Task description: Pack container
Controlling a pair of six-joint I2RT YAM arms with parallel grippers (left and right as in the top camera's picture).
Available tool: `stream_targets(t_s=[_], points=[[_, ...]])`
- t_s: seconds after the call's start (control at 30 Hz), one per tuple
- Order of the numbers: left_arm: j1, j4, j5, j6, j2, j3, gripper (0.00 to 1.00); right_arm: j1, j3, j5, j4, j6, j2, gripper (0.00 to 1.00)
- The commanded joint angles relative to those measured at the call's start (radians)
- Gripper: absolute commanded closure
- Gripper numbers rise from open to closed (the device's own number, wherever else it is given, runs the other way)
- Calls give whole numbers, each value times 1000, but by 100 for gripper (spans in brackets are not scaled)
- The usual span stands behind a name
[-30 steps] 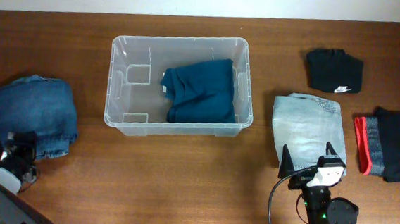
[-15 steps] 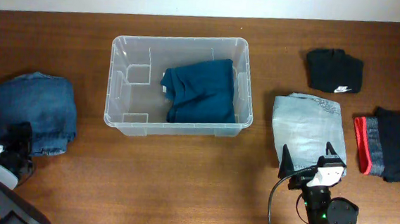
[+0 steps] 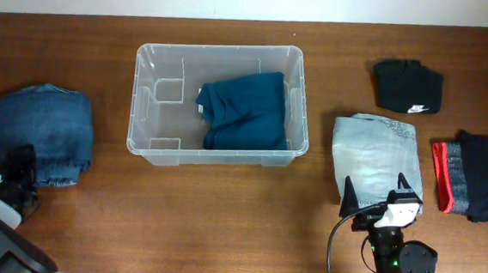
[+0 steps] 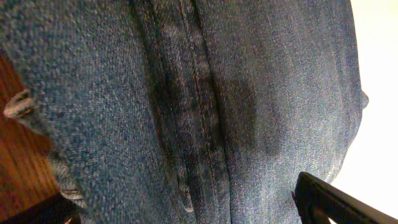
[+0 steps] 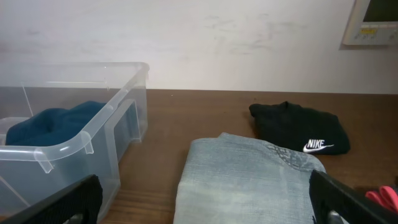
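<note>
1. Brown wooden surface (image 3: 221, 212) under a pale wall fills the overhead view.
2. The container (image 3: 217, 157) stands just toward 11 o'clock from the middle, upright and lidless, with a folded teal garment (image 3: 244, 111) in its 3 o'clock half.
3. Dark blue jeans (image 3: 42, 131) lie at 9 o'clock, well apart from the container.
4. The left pincer (image 3: 18, 165), at 8 o'clock, is spread wide at the jeans' near edge; denim fills its wrist view.
5. The right pincer (image 3: 375, 182), at 4 o'clock, is also wide, fingers over the near edge of folded pale denim (image 3: 374, 146).
6. A black Nike garment (image 3: 408, 86) sits at 2 o'clock, and a black garment with a red band (image 3: 482, 179) at 3 o'clock.
</note>
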Motion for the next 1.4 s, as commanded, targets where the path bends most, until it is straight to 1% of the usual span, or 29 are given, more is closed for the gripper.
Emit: stream_targets(t_s=[0.0,0.03,0.07,0.17,0.27,0.33,0.4,0.57,0.63,0.7,0.77,0.9,1.2,1.37], points=[[-7,-50,-41,-19,91,-51,6,-8,-7,-15,-1,-3,-8,1],[-7,-50,-41,-19,91,-51,11,-8,-7,-15,-1,-3,-8,1],[-7,-50,-40,-19,91,-51,19,-8,-7,-15,-1,-3,-8,1],[-7,-49,-34,-20,91,-51,32,-8,-7,-15,-1,-3,-8,1],[-7,-49,-34,-19,91,-51,41,-8,-7,-15,-1,-3,-8,2],[-7,-49,-34,-19,91,-51,42,-8,-7,-15,-1,-3,-8,1],[-7,-49,-34,-19,91,-51,51,-8,-7,-15,-1,-3,-8,1],[-7,-49,-33,-19,91,-51,62,-8,-7,-15,-1,-3,-8,2],[-7,-49,-23,-19,91,-51,69,-8,-7,-15,-1,-3,-8,1],[-7,-42,5,-19,91,-51,76,-8,-7,-15,-1,-3,-8,1],[-7,-16,49,-18,91,-51,82,-8,-7,-15,-1,-3,-8,2],[-7,60,151,-17,91,-51,99,-8,-7,-15,-1,-3,-8,2],[-7,159,298,-20,90,-51,99,-8,-7,-15,-1,-3,-8,2],[-7,277,436,-29,84,-51,99,-8,-7,-15,-1,-3,-8,2]])
